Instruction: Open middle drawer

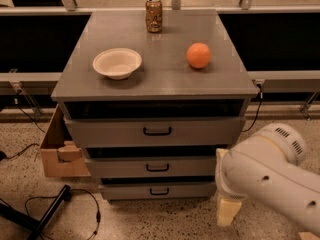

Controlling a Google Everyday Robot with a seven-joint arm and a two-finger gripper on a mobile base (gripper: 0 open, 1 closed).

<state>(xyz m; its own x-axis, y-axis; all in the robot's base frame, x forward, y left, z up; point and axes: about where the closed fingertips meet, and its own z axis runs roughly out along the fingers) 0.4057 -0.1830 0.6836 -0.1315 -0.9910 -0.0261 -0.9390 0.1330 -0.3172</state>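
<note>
The middle drawer (155, 167) is the grey front between two others in the grey cabinet, with a small black handle (157, 167) at its centre. It looks pushed in, with a dark gap above it. My gripper (227, 210) hangs low at the cabinet's lower right, under the bulky white arm (270, 176). It is to the right of the drawer's handle and below it, and touches nothing. The arm hides the right end of the middle and bottom drawer fronts.
The cabinet top (160, 79) carries a white bowl (117, 62), an orange (199, 55) and a can (154, 15). The top drawer (156, 131) and the bottom drawer (159, 190) have black handles. A cardboard box (57, 154) stands at the left, with cables (60, 206) on the floor.
</note>
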